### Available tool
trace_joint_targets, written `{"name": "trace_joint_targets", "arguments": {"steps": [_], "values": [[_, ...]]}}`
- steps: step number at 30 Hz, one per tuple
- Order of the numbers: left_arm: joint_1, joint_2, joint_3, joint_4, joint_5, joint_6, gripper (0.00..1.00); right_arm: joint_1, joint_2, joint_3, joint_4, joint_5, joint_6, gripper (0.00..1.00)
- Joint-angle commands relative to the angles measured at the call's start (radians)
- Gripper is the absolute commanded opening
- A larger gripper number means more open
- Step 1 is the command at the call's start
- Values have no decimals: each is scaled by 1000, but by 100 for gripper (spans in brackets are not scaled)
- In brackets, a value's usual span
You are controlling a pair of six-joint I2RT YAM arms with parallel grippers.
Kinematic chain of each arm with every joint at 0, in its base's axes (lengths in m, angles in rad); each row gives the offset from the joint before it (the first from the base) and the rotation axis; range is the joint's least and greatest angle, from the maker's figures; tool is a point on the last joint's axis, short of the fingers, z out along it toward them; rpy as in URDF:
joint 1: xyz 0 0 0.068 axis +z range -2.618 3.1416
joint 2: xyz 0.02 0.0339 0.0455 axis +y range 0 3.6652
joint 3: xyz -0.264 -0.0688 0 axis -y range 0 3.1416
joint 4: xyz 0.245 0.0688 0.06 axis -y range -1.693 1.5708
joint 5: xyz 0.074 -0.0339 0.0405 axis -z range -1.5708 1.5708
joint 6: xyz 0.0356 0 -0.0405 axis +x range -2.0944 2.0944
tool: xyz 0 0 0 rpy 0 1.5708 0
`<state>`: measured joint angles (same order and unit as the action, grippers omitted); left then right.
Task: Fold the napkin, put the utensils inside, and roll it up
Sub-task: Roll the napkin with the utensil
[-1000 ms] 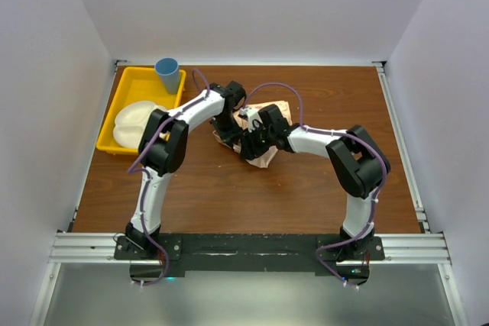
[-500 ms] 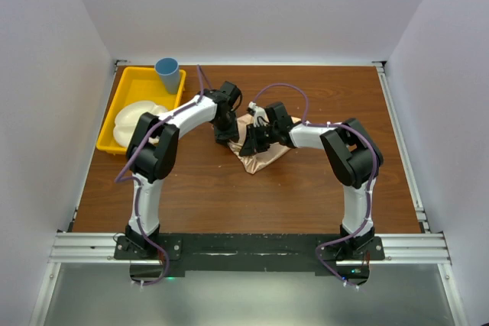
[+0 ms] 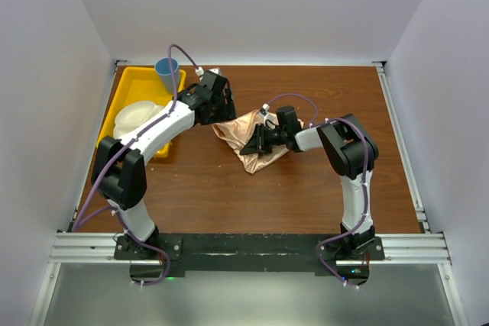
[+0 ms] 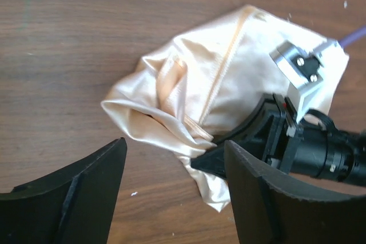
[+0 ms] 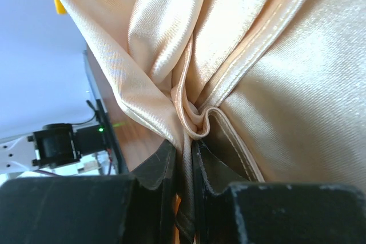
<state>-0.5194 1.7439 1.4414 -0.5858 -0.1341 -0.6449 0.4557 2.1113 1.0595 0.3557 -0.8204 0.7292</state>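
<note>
We see the peach napkin lying crumpled near the middle of the tabletop, a little toward its far edge. Our right gripper pinches a fold of its hem. Our left gripper hangs spread wide above its left side.

A lab test cell: white walls enclose a wooden table.

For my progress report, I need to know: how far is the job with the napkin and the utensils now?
Nothing looks done: the napkin lies crumpled on the table, not folded. In hand: the right gripper is shut on a napkin edge, while the left gripper hangs open above it. Left: folding, placing the fork, which no view shows, and rolling.
</note>
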Motion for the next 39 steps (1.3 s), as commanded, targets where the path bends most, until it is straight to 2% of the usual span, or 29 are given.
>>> {"name": "trace_joint_targets", "arguments": {"steps": [1,5,9,15,20,21,23,24,27,29,35,37,38,39], "values": [[1,44,-7,-43,-117,-136,69,-35,64,-35,3,30,45,0],[5,55,-45,-59,-202,-205,71,-58,69,-66,32,18,78,0],[16,46,-124,29,-165,-237,75,-58,59,-49,-3,30,32,0],[25,112,-105,90,-99,-256,72,-58,62,-38,-32,35,4,0],[25,112,-170,187,-81,-282,58,-60,64,-27,-58,35,-23,0],[24,103,-180,223,-81,-277,48,-60,65,-23,-64,36,-27,0],[24,89,-205,262,-73,-266,35,-60,67,-16,-81,43,-40,0],[24,69,-214,305,-71,-254,24,-60,68,-10,-87,43,-45,0],[24,55,-234,385,-41,-227,8,-60,75,2,-126,52,-77,0],[22,66,-213,396,-10,-214,1,-60,78,10,-147,55,-93,0],[18,108,-177,408,33,-208,1,-60,79,31,-193,60,-131,0],[18,85,-211,449,42,-208,9,-60,84,34,-201,56,-134,0],[18,71,-220,478,45,-213,16,-60,84,33,-199,56,-136,0],[18,69,-225,491,51,-214,18,-60,87,34,-199,56,-137,0]]}}
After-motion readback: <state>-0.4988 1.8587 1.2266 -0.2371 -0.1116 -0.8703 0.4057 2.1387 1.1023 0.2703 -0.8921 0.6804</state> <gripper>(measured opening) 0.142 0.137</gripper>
